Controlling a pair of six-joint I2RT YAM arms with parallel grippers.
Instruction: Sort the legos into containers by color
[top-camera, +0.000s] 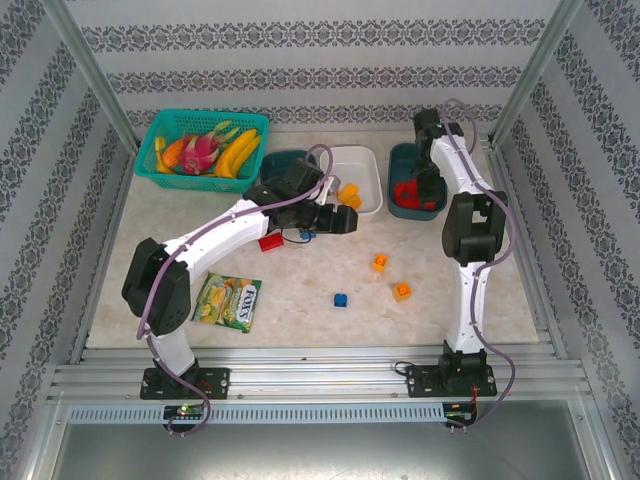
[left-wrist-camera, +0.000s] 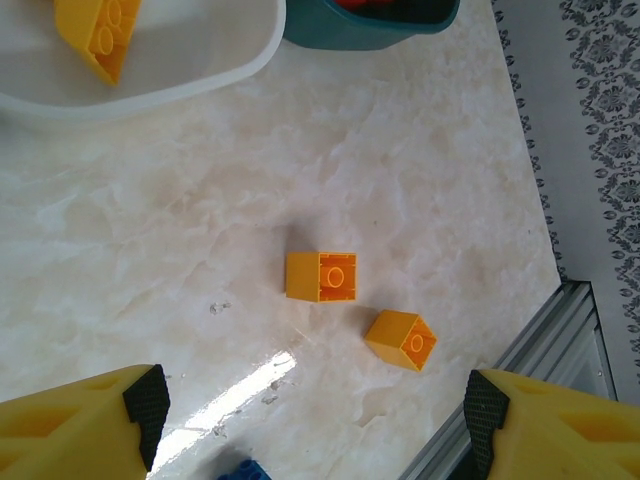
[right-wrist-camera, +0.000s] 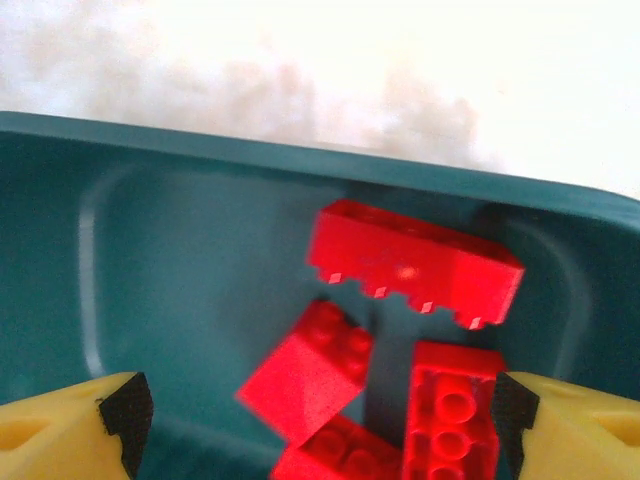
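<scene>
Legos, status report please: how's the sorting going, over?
Left gripper open, empty; two orange legos ahead on table. Right gripper open over teal tub, red legos inside. Red brick, blue brick loose too. Nothing blocking.

We look down past our right gripper (right-wrist-camera: 318, 415), its yellow fingers (right-wrist-camera: 60, 430) spread wide apart, into a dark teal tub (right-wrist-camera: 180, 260) where four red legos (right-wrist-camera: 415, 262) lie jumbled, the pale marbled surface (right-wrist-camera: 300, 60) beyond its rim.
</scene>
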